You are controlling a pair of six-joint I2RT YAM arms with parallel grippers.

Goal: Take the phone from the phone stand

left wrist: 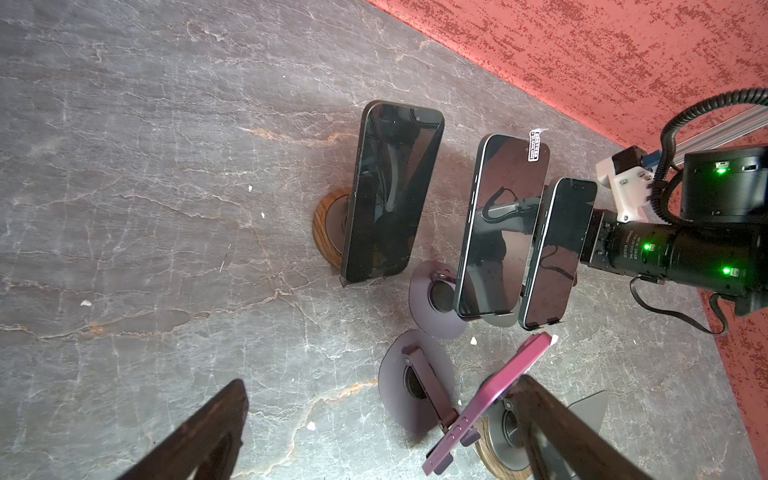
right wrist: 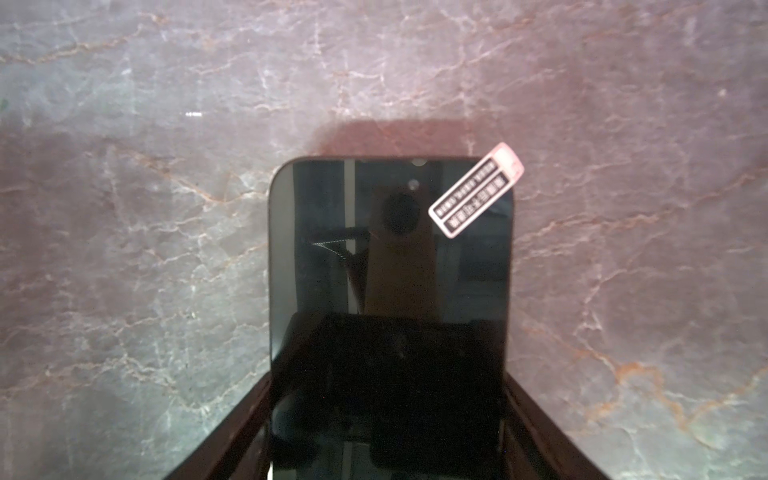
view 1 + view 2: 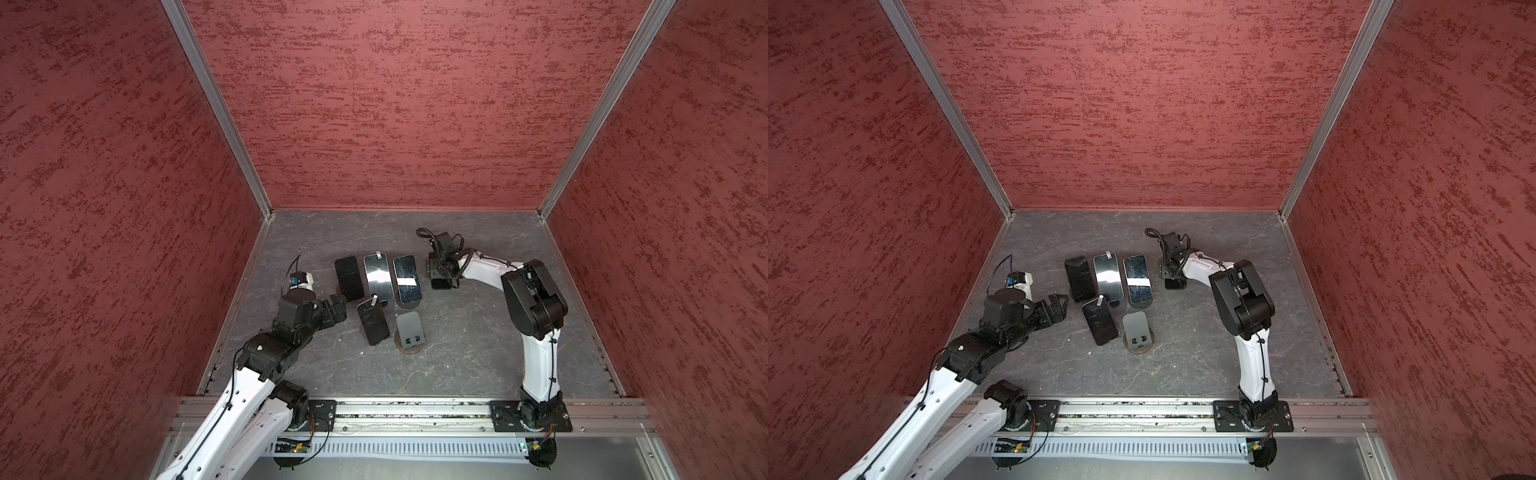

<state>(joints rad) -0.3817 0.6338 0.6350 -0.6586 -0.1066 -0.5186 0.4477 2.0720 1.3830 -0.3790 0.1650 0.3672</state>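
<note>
Grips the phone (image 2: 390,249) by both long edges with the right hand (image 3: 441,277), partly closed around it, white sticker (image 2: 476,191) at one top corner. Holds it low at 3 o'clock of the row of three propped phones (image 3: 379,276); cannot tell whether clear of the grey surface (image 3: 469,332). Hangs the left hand (image 3: 338,305) wide open and empty at 9 o'clock of the fourth phone (image 3: 373,321). Shows an empty stand (image 3: 409,330) at 6 o'clock of the row.
</note>
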